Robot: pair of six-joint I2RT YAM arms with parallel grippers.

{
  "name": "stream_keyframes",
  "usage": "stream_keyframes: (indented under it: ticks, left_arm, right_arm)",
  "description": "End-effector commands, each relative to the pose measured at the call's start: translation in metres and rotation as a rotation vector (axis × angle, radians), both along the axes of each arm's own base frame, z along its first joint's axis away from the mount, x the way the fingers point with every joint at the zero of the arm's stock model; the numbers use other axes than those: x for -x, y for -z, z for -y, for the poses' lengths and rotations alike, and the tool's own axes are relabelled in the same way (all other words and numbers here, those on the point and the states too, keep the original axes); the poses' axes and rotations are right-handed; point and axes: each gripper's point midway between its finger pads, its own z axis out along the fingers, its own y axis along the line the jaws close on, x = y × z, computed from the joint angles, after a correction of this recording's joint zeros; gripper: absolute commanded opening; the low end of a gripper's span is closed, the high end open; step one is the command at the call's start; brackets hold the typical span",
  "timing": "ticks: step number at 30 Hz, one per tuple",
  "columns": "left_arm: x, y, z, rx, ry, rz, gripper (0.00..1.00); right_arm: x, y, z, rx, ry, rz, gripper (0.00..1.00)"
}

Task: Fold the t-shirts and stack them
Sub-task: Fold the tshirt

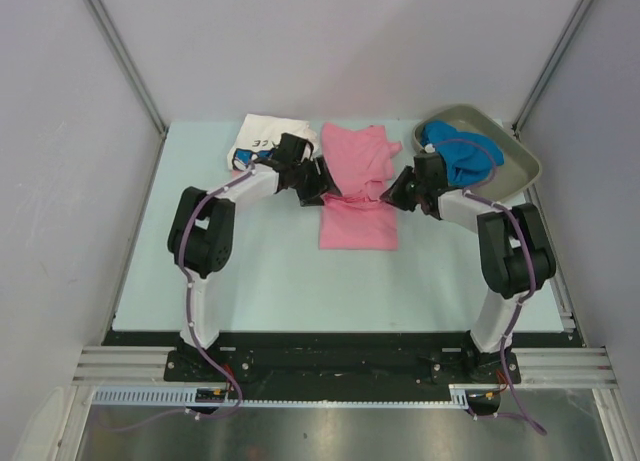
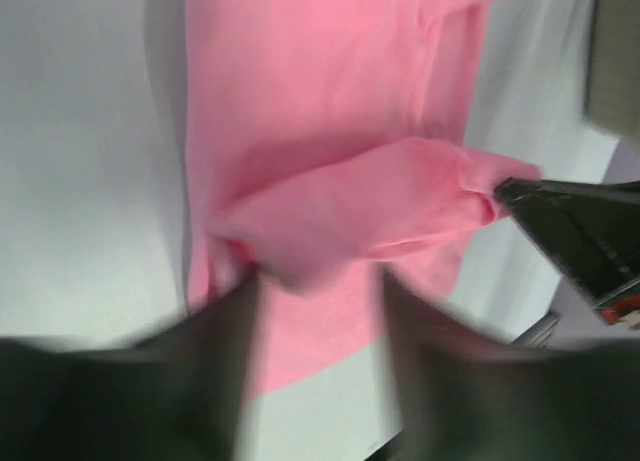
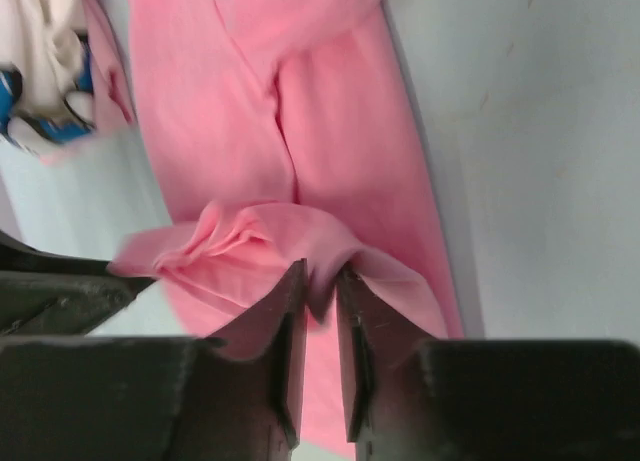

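So the worktop (image 1: 250, 281) is pale green with a grey tray (image 1: 505, 141) on it. The pink t-shirt (image 1: 358, 216) lies just left of the tray, flat at the near end and rumpled at the far end. The white printed t-shirt (image 1: 262, 133) is further left of the tray, past the pink one. The blue t-shirt (image 1: 460, 153) is bunched up inside the tray.

The right tool (image 3: 320, 273), just off the tray's near-left side, is just opening on a raised pink fold. The left tool (image 2: 317, 274), further from the tray, has its jaws parted with the other end of that fold at the gap.
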Motion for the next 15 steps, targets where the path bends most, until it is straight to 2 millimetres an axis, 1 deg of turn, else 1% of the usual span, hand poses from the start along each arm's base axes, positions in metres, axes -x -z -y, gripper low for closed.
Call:
stream_keyframes:
  ticks: [1, 2, 3, 4, 6, 7, 8, 9, 10, 11, 12, 13, 14, 15]
  left_arm:
    - [-0.056, -0.04, -0.002, 0.061, -0.027, 0.116, 1.0]
    - [-0.068, -0.048, -0.004, 0.074, -0.045, 0.137, 1.0]
    - [-0.082, -0.05, -0.005, 0.096, -0.061, 0.148, 1.0]
    - [-0.104, -0.075, -0.013, 0.128, -0.087, 0.209, 1.0]
    - [-0.121, -0.09, -0.022, 0.144, -0.12, 0.25, 1.0]
    - [-0.127, -0.101, -0.029, 0.153, -0.131, 0.271, 1.0]
    - [-0.126, -0.105, -0.032, 0.148, -0.127, 0.277, 1.0]
    - [-0.119, -0.116, -0.036, 0.123, -0.121, 0.299, 1.0]
    - [-0.101, -0.1, -0.037, 0.093, -0.11, 0.261, 1.0]
    - [-0.089, -0.093, -0.039, 0.069, -0.109, 0.245, 1.0]
    - [-0.077, -0.085, -0.042, 0.043, -0.112, 0.241, 1.0]
    - [-0.044, -0.07, -0.046, 0.021, -0.103, 0.198, 1.0]
    - [-0.029, -0.059, -0.048, 0.011, -0.102, 0.181, 1.0]
    - [-0.018, -0.056, -0.05, 0.015, -0.114, 0.178, 1.0]
  right_arm:
    - [-0.064, -0.041, -0.003, -0.073, 0.027, 0.17, 0.55]
    - [-0.074, -0.03, -0.003, -0.079, 0.035, 0.158, 0.66]
    - [-0.089, -0.039, 0.001, -0.086, 0.051, 0.186, 0.76]
    - [-0.104, -0.051, 0.003, -0.089, 0.072, 0.221, 0.87]
    - [-0.116, -0.056, 0.01, -0.079, 0.096, 0.251, 0.97]
    - [-0.117, -0.058, 0.013, -0.063, 0.105, 0.253, 1.0]
    - [-0.115, -0.067, 0.015, -0.049, 0.107, 0.264, 1.0]
    - [-0.108, -0.066, 0.013, -0.005, 0.087, 0.26, 1.0]
    - [-0.098, -0.055, 0.019, 0.057, 0.1, 0.21, 1.0]
    - [-0.086, -0.047, 0.02, 0.102, 0.093, 0.181, 1.0]
    - [-0.074, -0.052, 0.022, 0.136, 0.09, 0.177, 1.0]
    - [-0.06, -0.047, 0.022, 0.204, 0.09, 0.165, 1.0]
    - [-0.05, -0.045, 0.022, 0.221, 0.086, 0.161, 1.0]
    - [-0.03, -0.038, 0.025, 0.235, 0.074, 0.146, 1.0]
